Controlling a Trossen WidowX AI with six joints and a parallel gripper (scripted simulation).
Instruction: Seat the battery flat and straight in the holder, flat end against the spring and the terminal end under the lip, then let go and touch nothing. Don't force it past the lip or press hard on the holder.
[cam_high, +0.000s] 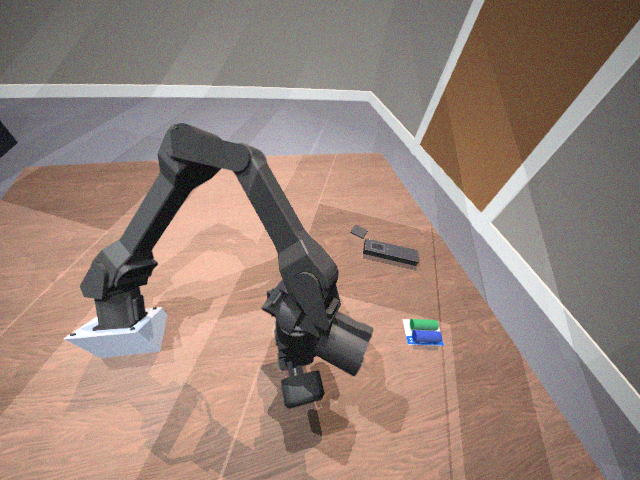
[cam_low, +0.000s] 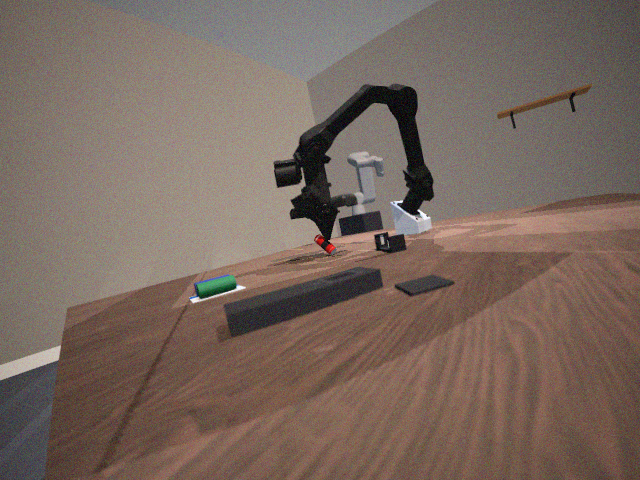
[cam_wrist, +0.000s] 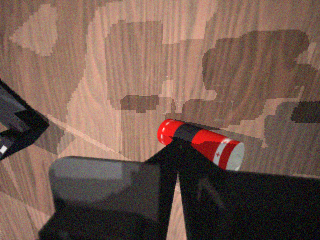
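The red battery (cam_low: 325, 244) (cam_wrist: 206, 142) with a black band leans steeply tilted at my fingertips. In the wrist view its pale flat end faces lower right. Whether it touches the table cannot be told. My gripper (cam_high: 303, 390) (cam_low: 327, 239) (cam_wrist: 178, 146) is shut, with its tips against or just over the battery's side and nothing seen between them. The battery is hidden in the top view. The black holder (cam_low: 397, 243) (cam_wrist: 31, 125) stands on the table, to the right of the battery in the exterior view and cut off at the left edge of the wrist view.
A green cylinder (cam_high: 424, 324) (cam_low: 216, 286) and a blue cylinder (cam_high: 427, 336) lie on a white and blue card (cam_high: 406, 327). A long black case (cam_high: 391, 252) (cam_low: 305, 299) and a thin dark cover (cam_high: 359, 230) (cam_low: 424, 284) lie farther off.
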